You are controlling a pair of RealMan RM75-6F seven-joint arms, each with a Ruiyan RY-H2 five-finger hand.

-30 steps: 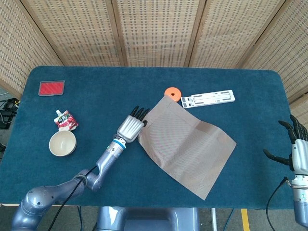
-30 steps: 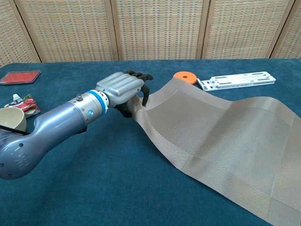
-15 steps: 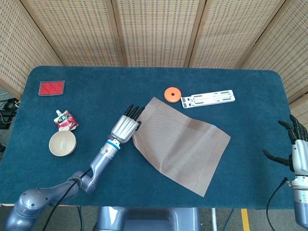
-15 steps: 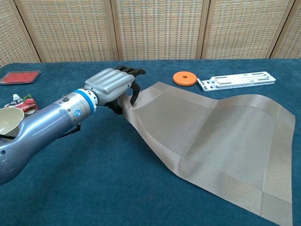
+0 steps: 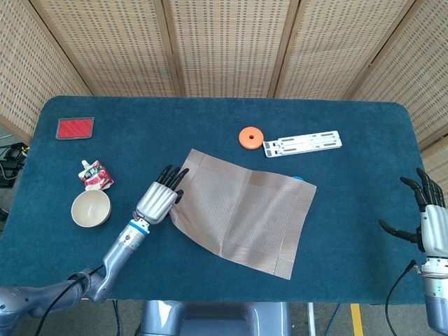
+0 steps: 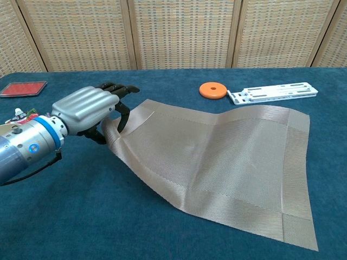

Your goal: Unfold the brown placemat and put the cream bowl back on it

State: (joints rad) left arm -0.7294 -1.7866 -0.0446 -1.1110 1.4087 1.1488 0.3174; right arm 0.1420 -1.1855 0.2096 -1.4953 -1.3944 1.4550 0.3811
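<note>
The brown placemat lies spread out on the blue table, its left edge lifted a little. My left hand grips that left edge. The cream bowl stands upright on the cloth to the left of this hand, apart from the mat; the chest view shows only a sliver of its rim. My right hand hangs off the table's right edge with fingers spread, holding nothing.
An orange disc and a white slotted plate lie beyond the mat. A red-and-white pouch sits just behind the bowl. A red card lies at the far left corner.
My left hand has dragged the placemat's left edge leftward and toward the near edge; the mat slid away from the orange disc and now lies flatter. The right hand has barely moved.
</note>
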